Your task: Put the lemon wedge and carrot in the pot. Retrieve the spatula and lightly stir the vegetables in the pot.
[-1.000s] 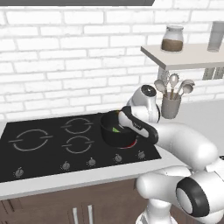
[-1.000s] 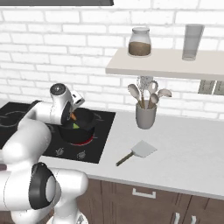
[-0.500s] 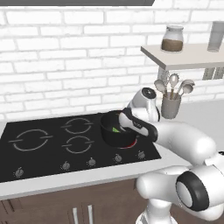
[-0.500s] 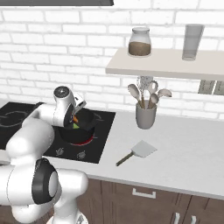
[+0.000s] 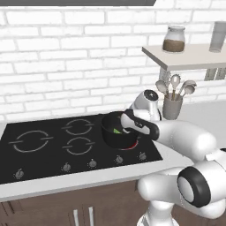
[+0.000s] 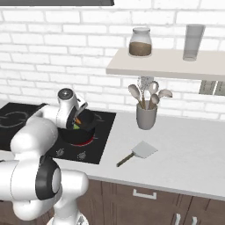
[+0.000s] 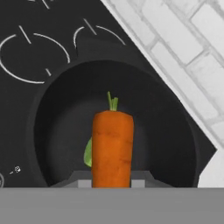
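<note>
My gripper (image 7: pixel 112 182) is shut on the carrot (image 7: pixel 112 146), an orange piece with a short green stub, and holds it over the open mouth of the black pot (image 7: pixel 52 131). Beside the carrot, low in the pot, peeks the yellow-green lemon wedge (image 7: pixel 88 154). From the left base view the hand (image 5: pixel 134 125) hangs over the pot (image 5: pixel 115 137) on the hob's front right ring, with the wedge (image 5: pixel 117 130) inside. The right base view shows the carrot (image 6: pixel 77 121) at the gripper above the pot (image 6: pixel 83 136). The grey spatula (image 6: pixel 137 153) lies flat on the counter, right of the hob.
A grey utensil cup (image 6: pixel 146 116) with spoons stands behind the spatula under a wall shelf (image 6: pixel 167 66) that carries a jar and a glass. The black hob (image 5: pixel 48 150) spreads to the pot's left. A brick wall closes the back.
The hand has shifted slightly over the pot, still holding the carrot. The pot, the wedge and the spatula stay where they were.
</note>
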You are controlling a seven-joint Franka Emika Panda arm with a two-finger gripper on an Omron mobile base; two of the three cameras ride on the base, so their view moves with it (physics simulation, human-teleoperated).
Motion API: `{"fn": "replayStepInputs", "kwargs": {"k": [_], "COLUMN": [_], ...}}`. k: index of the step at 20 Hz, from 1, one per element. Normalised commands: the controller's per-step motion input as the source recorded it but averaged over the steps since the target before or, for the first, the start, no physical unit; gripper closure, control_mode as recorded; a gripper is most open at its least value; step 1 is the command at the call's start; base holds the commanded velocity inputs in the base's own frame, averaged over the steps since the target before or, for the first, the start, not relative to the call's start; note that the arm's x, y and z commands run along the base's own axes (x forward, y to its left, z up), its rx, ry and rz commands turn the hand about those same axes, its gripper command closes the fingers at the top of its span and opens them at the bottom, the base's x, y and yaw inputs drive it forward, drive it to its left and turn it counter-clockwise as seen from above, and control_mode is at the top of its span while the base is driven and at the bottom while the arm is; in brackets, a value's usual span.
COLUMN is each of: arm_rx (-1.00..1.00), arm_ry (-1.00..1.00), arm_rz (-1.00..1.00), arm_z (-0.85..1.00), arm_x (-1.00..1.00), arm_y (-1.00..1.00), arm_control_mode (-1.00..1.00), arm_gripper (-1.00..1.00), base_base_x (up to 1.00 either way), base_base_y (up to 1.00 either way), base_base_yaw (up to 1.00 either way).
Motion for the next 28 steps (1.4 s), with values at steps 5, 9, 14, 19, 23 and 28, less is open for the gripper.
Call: {"fn": "replayStepInputs", "kwargs": {"k": [5,9,14,19,23,28], "arm_rx": [-0.01,-0.01,-0.02,0.0,0.0,0.0], "arm_ry": [0.01,0.0,-0.04,-0.02,0.0,0.04], "arm_rz": [0.03,0.04,0.03,0.02,0.0,-0.06], "arm_z": [-0.05,0.01,0.44,0.87,0.88,0.47], "arm_x": [0.03,0.0,-0.18,-0.51,-0.59,-0.72], "arm_y": [0.0,0.0,0.0,0.0,-0.04,-0.25], "arm_control_mode": [-1.0,-1.0,-1.0,-1.0,-1.0,-1.0], "arm_gripper": [-1.0,-1.0,-1.0,-1.0,-1.0,-1.0], "base_base_x": [0.0,0.0,0.0,0.0,0.0,0.0], "base_base_y": [0.0,0.0,0.0,0.0,0.0,0.0], "base_base_yaw": [0.0,0.0,0.0,0.0,0.0,0.0]}}
